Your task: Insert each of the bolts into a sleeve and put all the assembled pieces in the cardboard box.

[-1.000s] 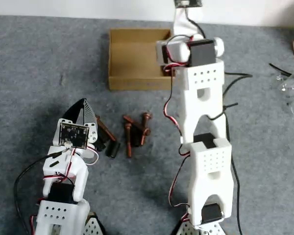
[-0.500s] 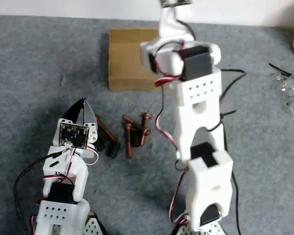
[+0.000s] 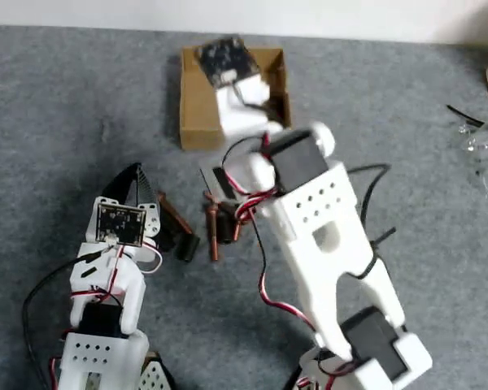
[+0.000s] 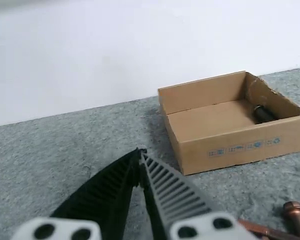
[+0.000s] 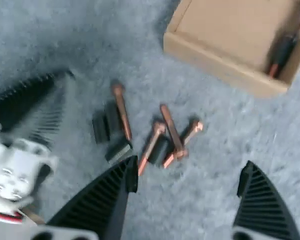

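Observation:
Several copper bolts [image 3: 214, 231] and short black sleeves [image 3: 187, 246] lie loose on the grey carpet in front of the cardboard box [image 3: 193, 97]. My right gripper [image 5: 187, 200] hangs open above the pile of bolts [image 5: 171, 127] and sleeves [image 5: 100, 127], holding nothing. One assembled piece [image 5: 282, 50] lies in the box [image 5: 225, 30], also seen as a dark sleeve [image 4: 264, 114]. My left gripper [image 3: 137, 185] is held shut above the carpet, its fingertips [image 4: 140, 155] pointing at the box [image 4: 230, 125].
The right arm [image 3: 317, 219] leans across the table from the near right, covering part of the box and the bolts. Loose wires and clear plastic [image 3: 480, 138] lie at the far right. A white wall [image 4: 140, 45] runs behind the box.
The right arm has swung to the left, carrying its wrist from the box's right corner across the box towards the bolts. The left arm has kept still.

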Available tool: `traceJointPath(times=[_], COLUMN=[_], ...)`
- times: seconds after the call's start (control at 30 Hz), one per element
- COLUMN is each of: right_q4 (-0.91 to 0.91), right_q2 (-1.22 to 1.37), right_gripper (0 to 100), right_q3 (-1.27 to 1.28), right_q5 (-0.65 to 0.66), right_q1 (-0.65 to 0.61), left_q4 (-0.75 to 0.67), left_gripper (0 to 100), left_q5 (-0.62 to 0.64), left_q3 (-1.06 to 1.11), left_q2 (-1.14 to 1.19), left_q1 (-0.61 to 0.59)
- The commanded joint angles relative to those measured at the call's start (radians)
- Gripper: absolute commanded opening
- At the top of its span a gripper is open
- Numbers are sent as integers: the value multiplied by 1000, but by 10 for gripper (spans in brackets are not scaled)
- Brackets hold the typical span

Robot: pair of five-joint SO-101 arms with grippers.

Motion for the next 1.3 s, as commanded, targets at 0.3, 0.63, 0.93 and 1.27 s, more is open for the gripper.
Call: traceJointPath(times=[0.3,0.63,0.93,1.27], right_q4=[-611,-826,-869,-872], right_q2=[-76,-73,-76,-73], right_gripper=[293,293,179,170], right_q3=[768,880,918,944], right_q5=[-81,-137,-242,-232], right_q1=[-67,-168,-160,-111], left_q4=[-25,-25,-25,-25], left_gripper=[8,8,8,8], left_q5=[2,25,28,28], left_q3=[15,12,12,13], left_q2=[-2,-2,-2,-2], left_q1=[-38,-38,-47,-44])
